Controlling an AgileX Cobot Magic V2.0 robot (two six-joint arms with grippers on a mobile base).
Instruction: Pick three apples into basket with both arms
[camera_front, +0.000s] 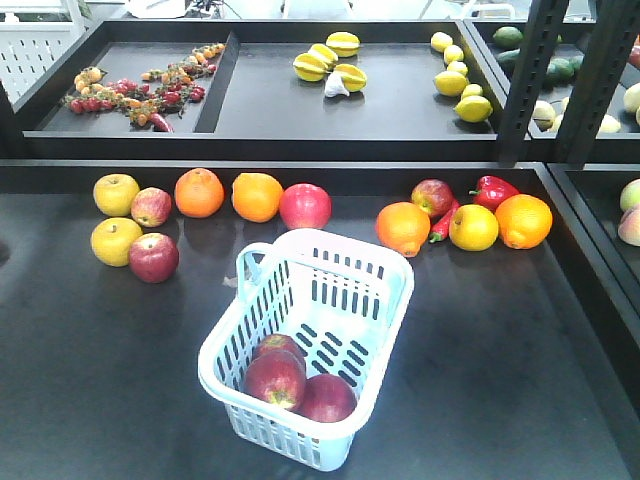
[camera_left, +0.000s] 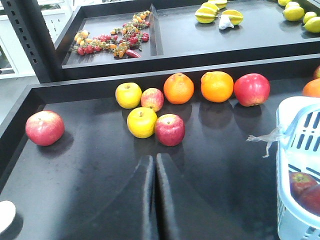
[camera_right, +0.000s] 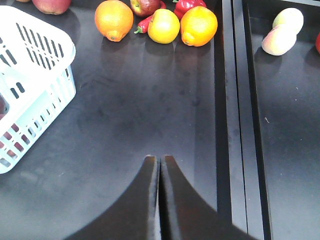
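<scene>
Basket (camera_front: 305, 350) nearest you, three apples (camera_front: 290, 380) inside, touching | left gripper (camera_left: 154, 165) pressed together, holding nothing | right gripper (camera_right: 160, 165) likewise | both above the table (camera_front: 100, 380)

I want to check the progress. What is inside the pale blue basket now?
Inside the basket lie three dark red apples, bunched at its near end. The rest of its slotted bottom is bare. The apples cover the bottom under them, and the near wall partly hides their lower sides.
</scene>
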